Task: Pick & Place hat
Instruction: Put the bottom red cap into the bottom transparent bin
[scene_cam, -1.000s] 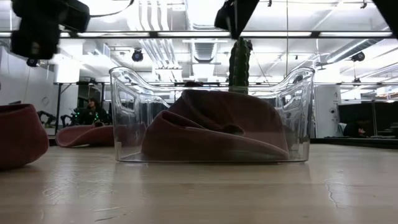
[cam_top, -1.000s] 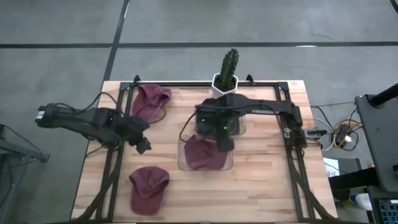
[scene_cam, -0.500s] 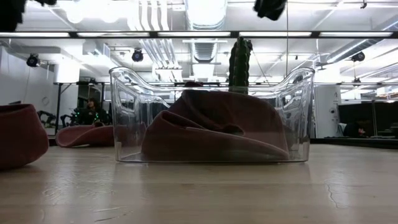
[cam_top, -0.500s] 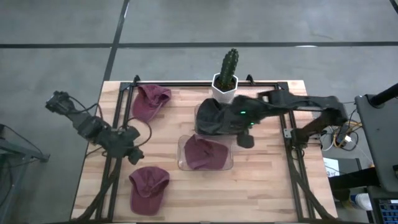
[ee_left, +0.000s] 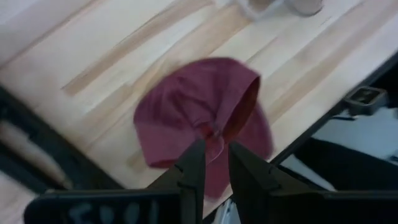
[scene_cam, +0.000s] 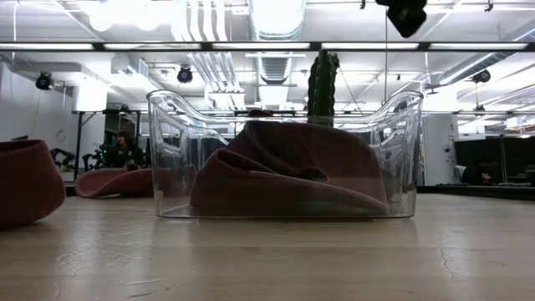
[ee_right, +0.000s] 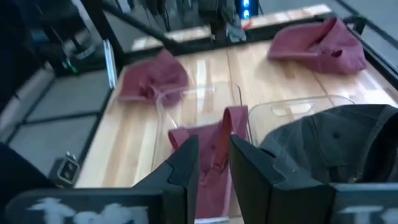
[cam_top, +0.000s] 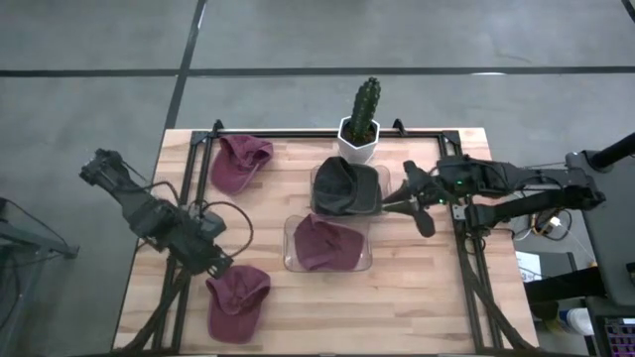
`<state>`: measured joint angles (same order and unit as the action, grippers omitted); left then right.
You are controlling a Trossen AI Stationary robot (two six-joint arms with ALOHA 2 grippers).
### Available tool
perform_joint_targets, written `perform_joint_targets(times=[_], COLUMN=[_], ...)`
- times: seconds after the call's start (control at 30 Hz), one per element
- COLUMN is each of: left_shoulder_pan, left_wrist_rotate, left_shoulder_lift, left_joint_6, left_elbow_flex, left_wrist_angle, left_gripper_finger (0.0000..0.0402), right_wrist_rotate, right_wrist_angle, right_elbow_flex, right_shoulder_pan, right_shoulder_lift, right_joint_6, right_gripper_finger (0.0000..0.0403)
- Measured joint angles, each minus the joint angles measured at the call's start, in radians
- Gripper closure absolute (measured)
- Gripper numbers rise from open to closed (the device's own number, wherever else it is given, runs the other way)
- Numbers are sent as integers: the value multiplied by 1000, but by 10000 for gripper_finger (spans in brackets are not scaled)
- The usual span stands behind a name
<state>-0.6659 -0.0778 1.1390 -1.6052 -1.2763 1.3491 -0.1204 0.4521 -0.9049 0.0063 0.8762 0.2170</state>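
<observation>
Three maroon hats show. One lies on the table at the near left (cam_top: 238, 297), one at the far left (cam_top: 241, 162), and one lies crumpled in a clear bin (cam_top: 325, 243) at mid-table (scene_cam: 292, 171). A dark hat (cam_top: 347, 185) fills a second clear bin behind it. My left gripper (cam_top: 213, 262) hovers above the near-left hat (ee_left: 202, 115), fingers nearly together and empty. My right gripper (cam_top: 422, 205) hangs high to the right of both bins (scene_cam: 407, 15), fingers nearly together and empty. It looks back over the binned hat (ee_right: 211, 155).
A potted cactus (cam_top: 363, 119) stands at the far edge behind the bins. Black frame rails (cam_top: 466, 248) run along the table's left, right and far sides. Bare wood lies at the near right (cam_top: 417, 307). Cables trail off the right edge.
My right gripper has drawn away from above the bin with the maroon hat toward the table's right edge, staying high. My left gripper has gone toward the near edge and stands over the near-left hat. The hats have not moved.
</observation>
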Motion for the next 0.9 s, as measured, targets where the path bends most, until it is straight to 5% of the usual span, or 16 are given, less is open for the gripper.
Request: perform_joint_targets(times=[0.33,0.9], left_shoulder_pan=[-27,-152], left_wrist_rotate=[161,209], left_shoulder_lift=[157,340], left_joint_6=[-212,-316], left_elbow_flex=[-42,-32], left_wrist_angle=[4,-10], left_gripper_finger=[339,339], right_wrist_rotate=[-4,-20], right_wrist_angle=[-128,-129], right_elbow_flex=[143,144], right_shoulder_pan=[0,0], right_shoulder_lift=[-104,-83], right_joint_6=[65,64], right_gripper_finger=[322,326])
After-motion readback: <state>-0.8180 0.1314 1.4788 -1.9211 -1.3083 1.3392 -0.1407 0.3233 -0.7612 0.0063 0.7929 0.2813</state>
